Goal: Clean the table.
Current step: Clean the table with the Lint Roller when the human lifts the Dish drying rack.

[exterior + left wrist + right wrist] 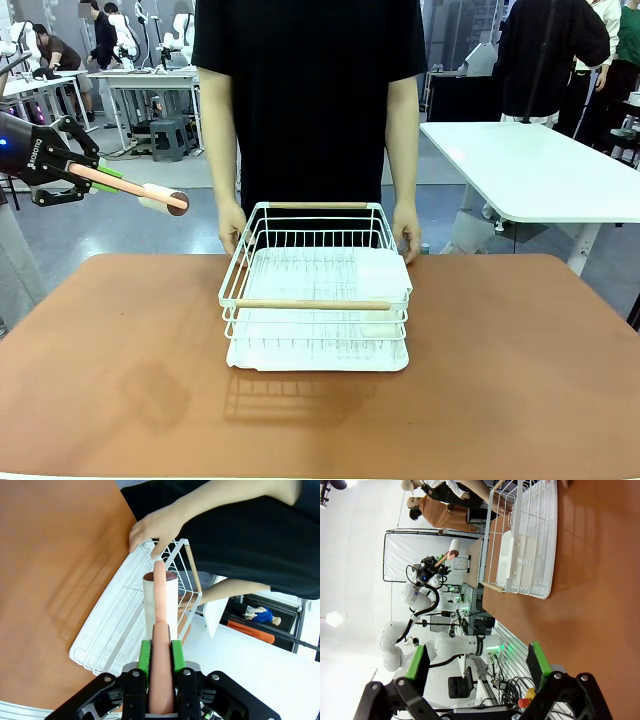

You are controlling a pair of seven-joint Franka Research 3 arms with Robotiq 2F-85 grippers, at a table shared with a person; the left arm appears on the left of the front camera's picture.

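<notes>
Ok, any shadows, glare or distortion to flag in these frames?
Front view: sharp, the rack throws a soft shadow forward on the table. Left wrist view: the roller looms large and foreshortened. Right wrist view: rolled sideways, background washed out white.

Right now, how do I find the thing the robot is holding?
Find the big reddish-brown table; look past its far left corner. The left tool grips a pink stick with a white roll on its end. Unlike the white wire rack, it hangs in the air.
</notes>
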